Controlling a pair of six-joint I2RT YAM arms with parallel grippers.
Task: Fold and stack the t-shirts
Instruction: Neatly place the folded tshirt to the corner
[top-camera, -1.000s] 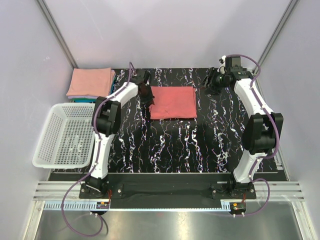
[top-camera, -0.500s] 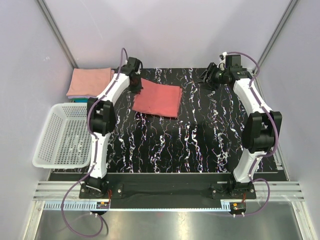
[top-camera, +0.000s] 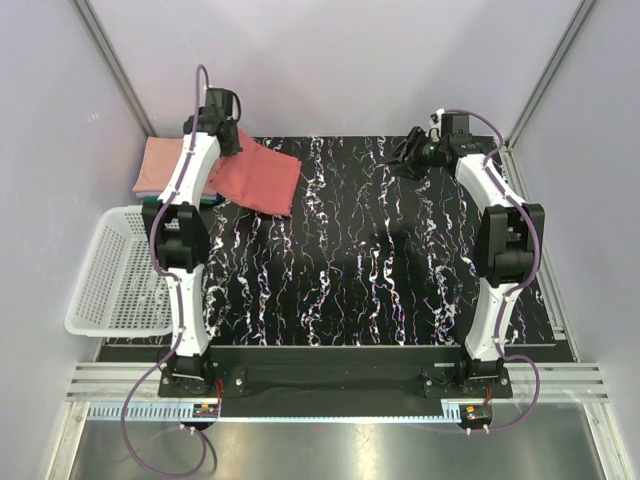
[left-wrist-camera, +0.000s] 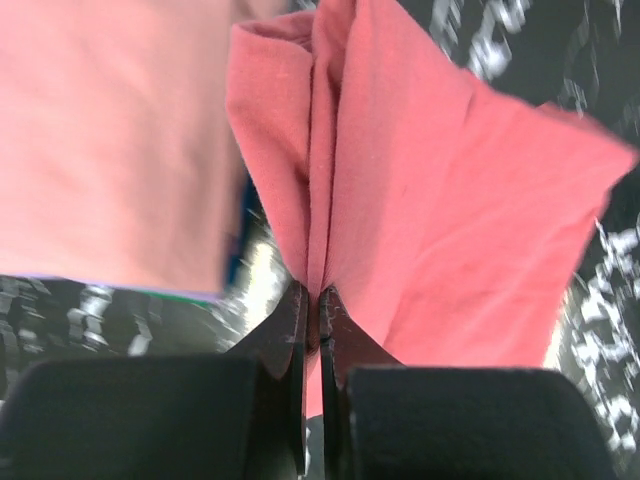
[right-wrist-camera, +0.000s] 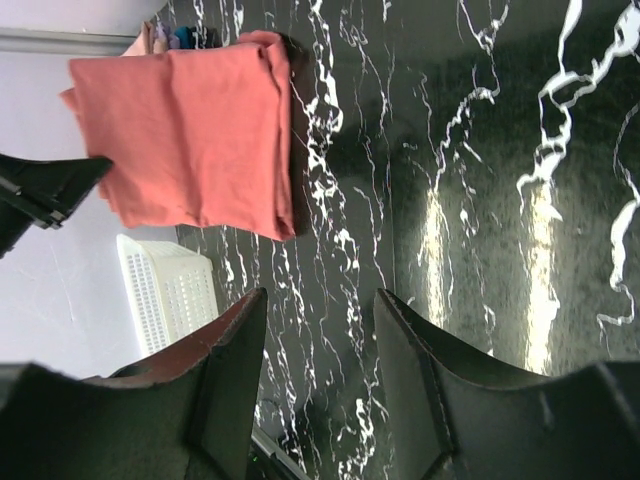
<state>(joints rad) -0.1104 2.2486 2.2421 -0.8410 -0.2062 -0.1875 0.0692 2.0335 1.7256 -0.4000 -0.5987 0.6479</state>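
From above, your left arm reaches to the far left corner of the black, white-veined marble-pattern counter. The left hand is clamped on one corner of the coral-red folded cloth t-shirt. That shirt sits skewed at the far left of the counter, with its gripped corner at the edge of the salmon-pink folded cloth t-shirt in the corner. A sliver of teal folded cloth shows at the near edge of the pink one. The white plastic mesh basket sits on the counter's left side, nearer to you than the pink stack. Your right hand hangs over the far right of the counter, well apart from every shirt; you cannot judge its fingers from here.

In the left wrist view, the left hand has its two black fingers pressed together on a bunched fold of the coral-red t-shirt. The cloth fans out beyond the tips, and the salmon-pink t-shirt fills the frame just beside it. Dark counter shows past the red cloth. The red shirt's gripped corner is held clear of the counter, while its far end still rests on it.

In the right wrist view, the right hand is spread open and holds nothing, with bare counter showing between its fingers. Farther off lies the coral-red t-shirt, with the left hand's dark tip at its edge and the basket behind.
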